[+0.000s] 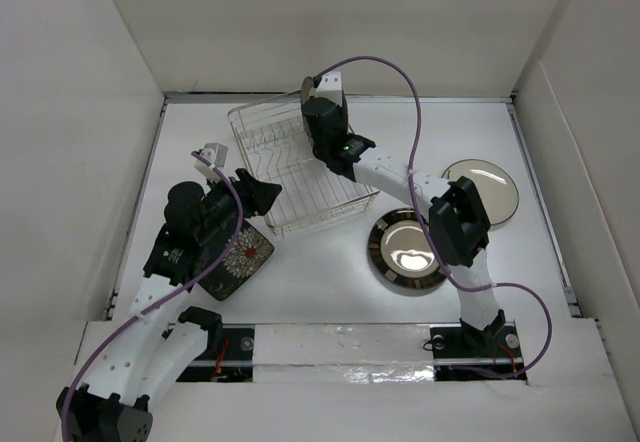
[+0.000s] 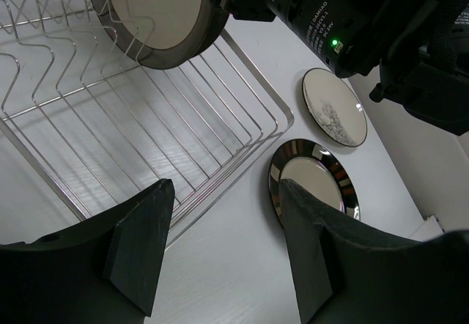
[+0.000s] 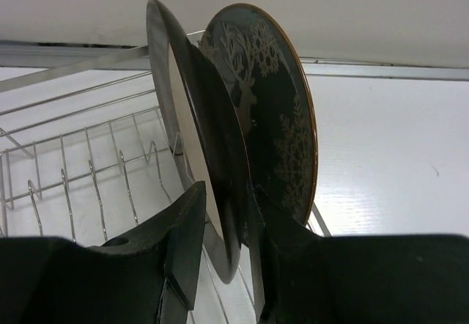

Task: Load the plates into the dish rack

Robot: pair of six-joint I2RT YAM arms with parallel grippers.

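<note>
The silver wire dish rack stands mid-table. My right gripper reaches over its far end, opening around the rim of a round plate with a dark rim and pale centre, standing upright in the rack; the plate also shows in the left wrist view. Just behind it a grey patterned plate stands upright. My left gripper is open and empty over the table by the rack's near corner. A black floral plate lies under my left arm. Two dark-rimmed plates lie right of the rack.
White walls enclose the table on the left, far and right sides. My right arm stretches over the two flat plates. The rack's prongs stand in a row along its far-left part.
</note>
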